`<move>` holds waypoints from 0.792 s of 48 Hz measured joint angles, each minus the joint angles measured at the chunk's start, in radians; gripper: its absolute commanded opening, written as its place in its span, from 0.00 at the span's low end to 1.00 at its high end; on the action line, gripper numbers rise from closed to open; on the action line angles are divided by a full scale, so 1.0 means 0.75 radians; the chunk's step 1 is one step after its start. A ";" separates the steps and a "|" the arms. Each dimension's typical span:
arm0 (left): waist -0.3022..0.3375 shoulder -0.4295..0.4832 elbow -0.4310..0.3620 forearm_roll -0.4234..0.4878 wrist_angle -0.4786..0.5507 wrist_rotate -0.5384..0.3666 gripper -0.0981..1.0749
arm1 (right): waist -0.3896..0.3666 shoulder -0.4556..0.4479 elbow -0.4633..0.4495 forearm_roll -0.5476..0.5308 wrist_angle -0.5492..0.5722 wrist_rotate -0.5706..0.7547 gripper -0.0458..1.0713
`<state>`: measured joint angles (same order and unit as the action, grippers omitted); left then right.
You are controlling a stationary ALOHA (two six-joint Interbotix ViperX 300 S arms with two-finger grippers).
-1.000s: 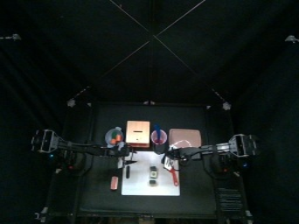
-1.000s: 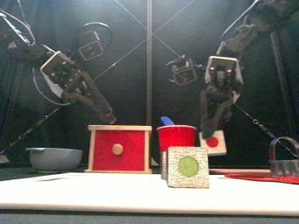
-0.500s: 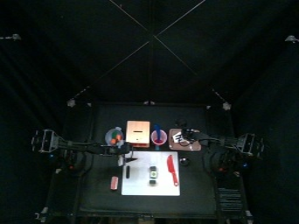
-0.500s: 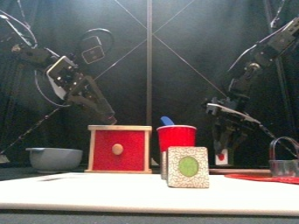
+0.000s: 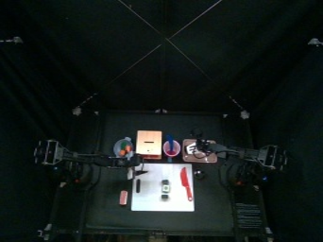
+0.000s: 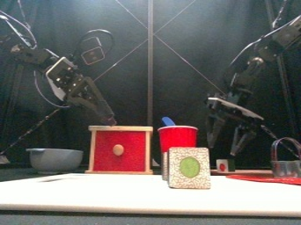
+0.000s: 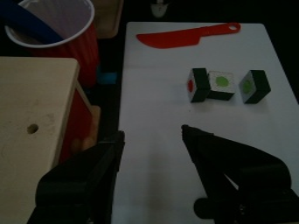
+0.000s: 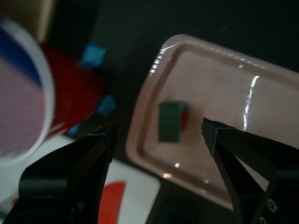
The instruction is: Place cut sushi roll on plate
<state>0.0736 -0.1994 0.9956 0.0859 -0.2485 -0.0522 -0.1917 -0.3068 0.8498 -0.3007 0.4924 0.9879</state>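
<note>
Moved: right gripper has swung from the red cup across to the plate; its jaws, closed around a small piece one second ago, now stand wide apart with nothing between them.
Cut sushi roll: lies on the plate, near the plate's edge on the red-cup side, between the spread jaws but touching neither.
Plate in top view: just beside the red cup, with the right gripper over it.
Right gripper, front view: hangs low beside the red cup, fingers splayed.
Left gripper: jaws apart, empty, above the white board; unchanged over the last second.
White board: carries the red knife and three further roll pieces, one with a red centre and two with green centres, side by side.
Other: red-fronted wooden box beside the red cup; grey bowl beyond the box.
</note>
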 measured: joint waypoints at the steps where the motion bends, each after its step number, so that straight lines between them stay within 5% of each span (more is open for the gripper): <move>1: 0.000 0.000 -0.002 0.000 0.000 0.000 0.85 | 0.053 0.000 -0.006 -0.006 0.002 -0.016 0.96; 10: 0.000 0.006 0.000 -0.004 0.000 0.000 0.85 | 0.313 0.182 -0.221 0.082 0.086 -0.262 0.96; 25: 0.000 0.008 0.027 -0.104 0.002 -0.002 0.85 | 0.315 0.579 -0.632 0.331 0.235 -0.894 0.96; 38: 0.002 0.008 0.043 -0.110 0.002 -0.002 0.85 | 0.317 0.691 -0.681 0.397 0.229 -0.967 0.95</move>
<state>0.0752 -0.1933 1.0278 0.0031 -0.2470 -0.0537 0.0460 0.2117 0.3390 -0.0031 0.6642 0.2623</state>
